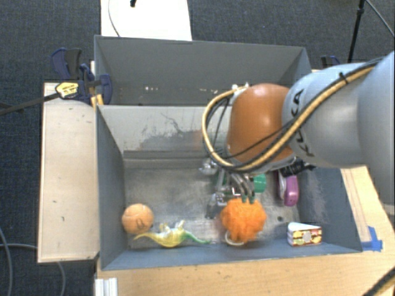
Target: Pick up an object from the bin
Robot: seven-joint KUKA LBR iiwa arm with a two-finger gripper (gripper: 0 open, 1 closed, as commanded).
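Observation:
My gripper point(229, 191) hangs low over the front middle of the bin, under the arm's orange cover. Right below it, touching or nearly touching, lies an orange fuzzy ball-like thing point(243, 221); whether it is between the jaws I cannot tell. Just to the right of the gripper are a small green thing point(260, 182) and a purple oblong thing point(289, 190), both partly hidden by the arm.
A plain orange ball point(137, 218) rests at the front left. A yellow and green toy point(168, 235) lies along the front wall. A small white, red and yellow box point(304, 234) sits at the front right. The bin's back half is bare floor.

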